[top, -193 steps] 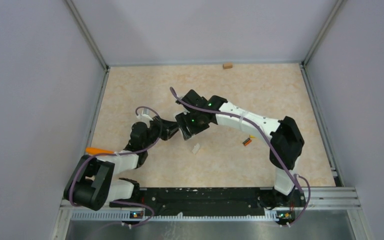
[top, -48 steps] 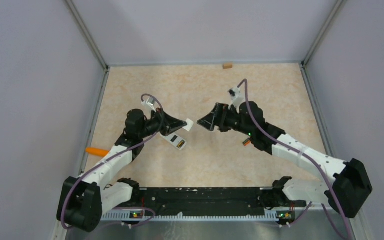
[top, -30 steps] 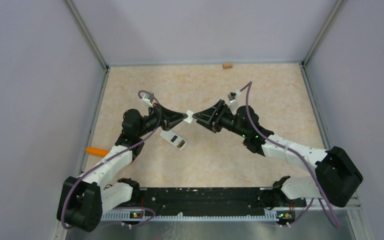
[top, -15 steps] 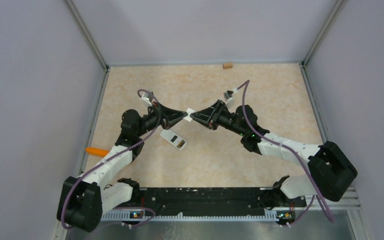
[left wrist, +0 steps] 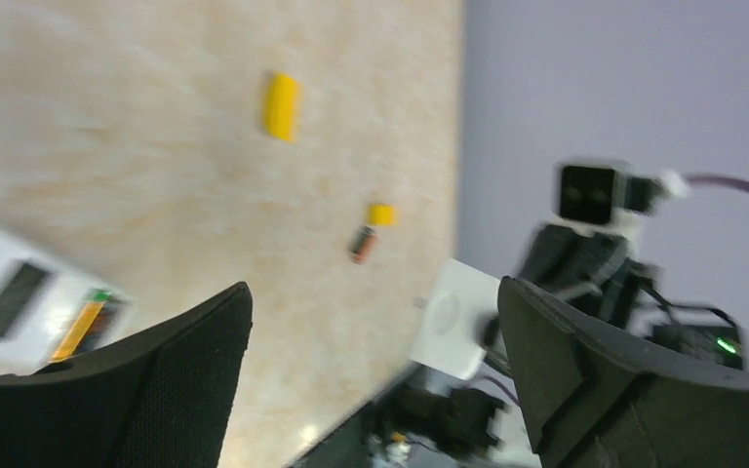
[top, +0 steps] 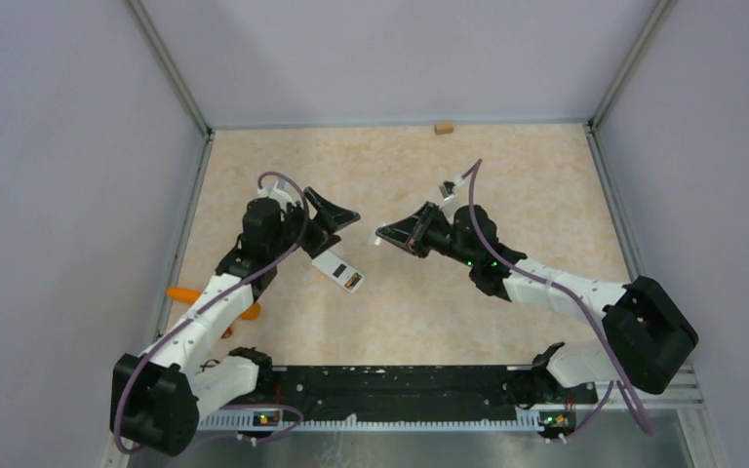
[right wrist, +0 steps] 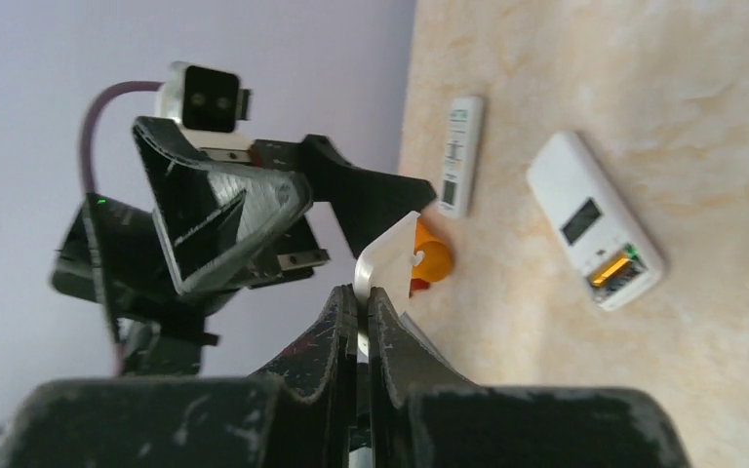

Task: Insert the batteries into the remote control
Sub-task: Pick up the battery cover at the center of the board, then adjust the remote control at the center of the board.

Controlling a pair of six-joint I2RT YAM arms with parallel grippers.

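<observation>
The remote control [top: 337, 271] lies back up between the arms, its battery recess [right wrist: 612, 268] uncovered with an orange battery inside. My right gripper [right wrist: 361, 292] is shut on a thin white battery cover [right wrist: 390, 258], held in the air near the table's middle [top: 380, 239]. My left gripper [left wrist: 373, 288] stands wide open with nothing between its fingers, just left of the cover [left wrist: 458, 317] and apart from it. Further right on the table, a loose dark-and-orange battery [left wrist: 362, 244] lies beside a small yellow block [left wrist: 380, 214].
A second white remote with buttons [right wrist: 458, 156] lies beyond the open one. An orange cylinder [top: 187, 292] sits by the left wall under the left arm. A yellow block [left wrist: 280, 105] lies on the table, and a brown block [top: 443, 127] at the far edge.
My left gripper has let go of the white cover, opened wide and moved up. My right gripper has closed on the cover and now holds it alone.
</observation>
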